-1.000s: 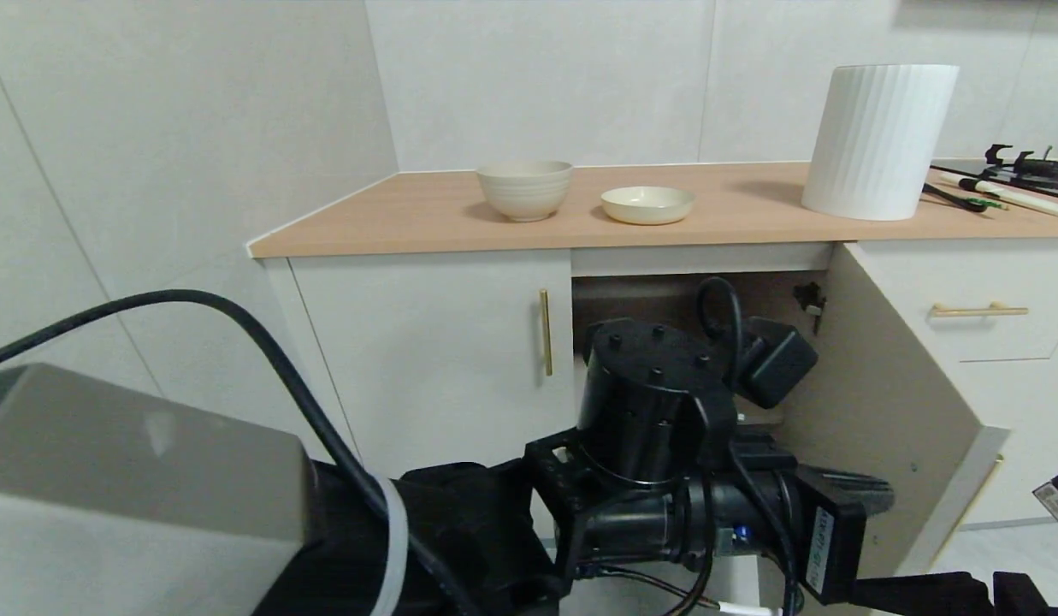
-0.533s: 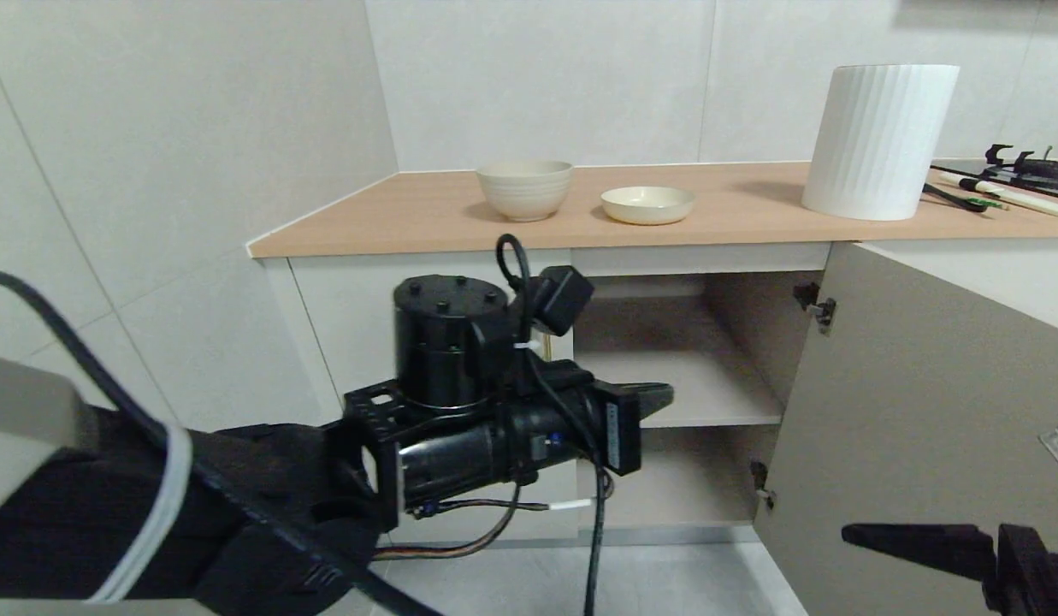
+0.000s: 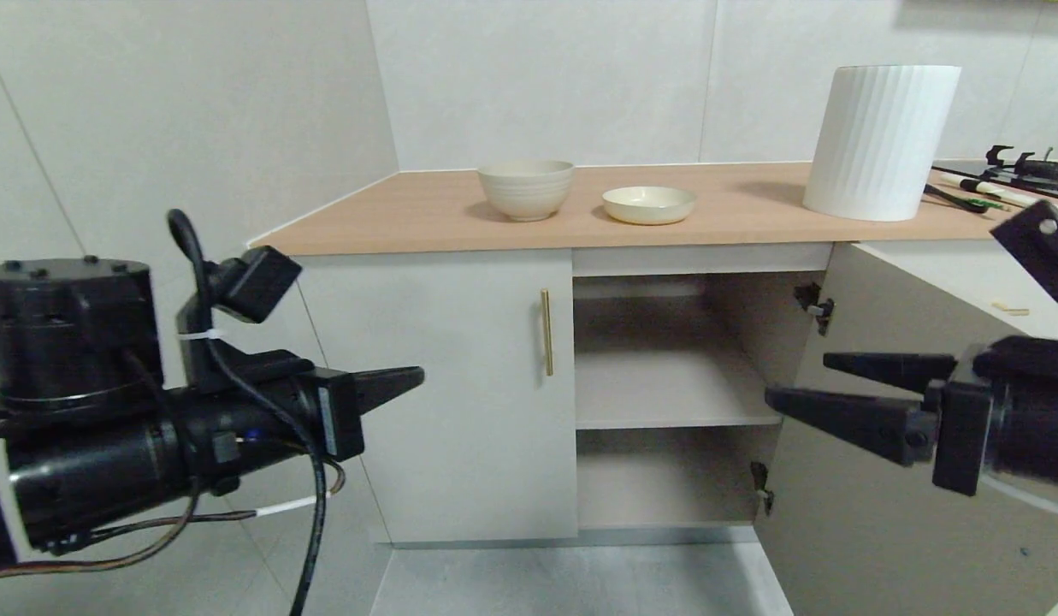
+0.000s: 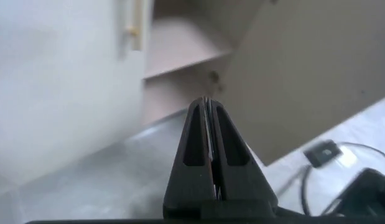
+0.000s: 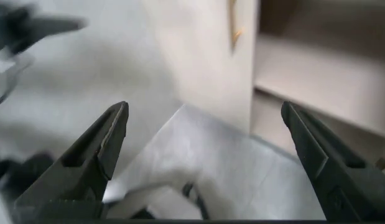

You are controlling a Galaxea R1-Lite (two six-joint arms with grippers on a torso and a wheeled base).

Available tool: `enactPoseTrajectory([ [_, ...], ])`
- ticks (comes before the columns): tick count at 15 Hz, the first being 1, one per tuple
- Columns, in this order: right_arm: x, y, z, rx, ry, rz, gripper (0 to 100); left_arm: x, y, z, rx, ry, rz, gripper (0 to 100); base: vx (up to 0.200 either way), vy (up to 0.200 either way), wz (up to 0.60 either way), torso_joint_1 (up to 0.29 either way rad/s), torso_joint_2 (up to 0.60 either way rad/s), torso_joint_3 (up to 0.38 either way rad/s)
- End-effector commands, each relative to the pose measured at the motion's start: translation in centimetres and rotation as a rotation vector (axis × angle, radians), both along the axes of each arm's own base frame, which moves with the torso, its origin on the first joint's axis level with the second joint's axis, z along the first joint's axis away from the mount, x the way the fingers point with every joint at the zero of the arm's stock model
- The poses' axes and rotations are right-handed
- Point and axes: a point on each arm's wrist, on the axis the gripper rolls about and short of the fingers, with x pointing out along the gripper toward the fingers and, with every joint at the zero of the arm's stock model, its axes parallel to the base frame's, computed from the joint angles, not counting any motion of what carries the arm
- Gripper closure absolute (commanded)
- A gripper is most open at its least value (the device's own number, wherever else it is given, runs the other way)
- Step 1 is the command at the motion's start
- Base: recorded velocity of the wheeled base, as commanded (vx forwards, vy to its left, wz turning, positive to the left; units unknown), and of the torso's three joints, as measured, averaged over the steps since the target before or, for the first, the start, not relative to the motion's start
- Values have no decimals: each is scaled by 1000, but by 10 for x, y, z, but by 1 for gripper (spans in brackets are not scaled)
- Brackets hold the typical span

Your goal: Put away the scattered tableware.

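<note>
A cream ribbed bowl (image 3: 526, 189) and a shallow cream dish (image 3: 648, 204) stand side by side on the wooden counter (image 3: 734, 210). Below them the right cupboard door (image 3: 888, 479) hangs wide, baring two bare shelves (image 3: 665, 393). My left gripper (image 3: 413, 375) is shut and empty, held low in front of the closed left cupboard door (image 3: 443, 393). Its fingers (image 4: 206, 134) press together in the left wrist view. My right gripper (image 3: 802, 381) is open and empty beside the swung door. Its fingers (image 5: 105, 146) are spread far apart.
A tall white ribbed canister (image 3: 879, 141) stands on the counter to the right, with chopsticks (image 3: 1003, 195) and a stove burner (image 3: 1037, 164) beyond it. A brass handle (image 3: 546, 332) runs down the closed door. Tiled walls enclose the corner. Grey floor (image 3: 571, 582) lies below.
The left arm swung away from the cupboard opening toward the left. The cupboard door went from part-open to wide. The right gripper rose from the lower right edge to beside the door.
</note>
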Motion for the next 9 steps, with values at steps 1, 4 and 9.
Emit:
enactPoseTrajectory([
  [1, 36, 12, 9, -20, 28, -53, 0, -24, 21, 24, -27, -91, 53, 100, 0, 0, 0, 0, 0, 0],
  [4, 61, 19, 12, -6, 15, -117, 0, -24, 25, 30, -40, -99, 79, 100, 0, 0, 0, 0, 0, 0],
  [9, 45, 4, 15, 21, 36, -165, 0, -20, 26, 38, -69, -116, 92, 0, 0, 0, 0, 0, 0, 0],
])
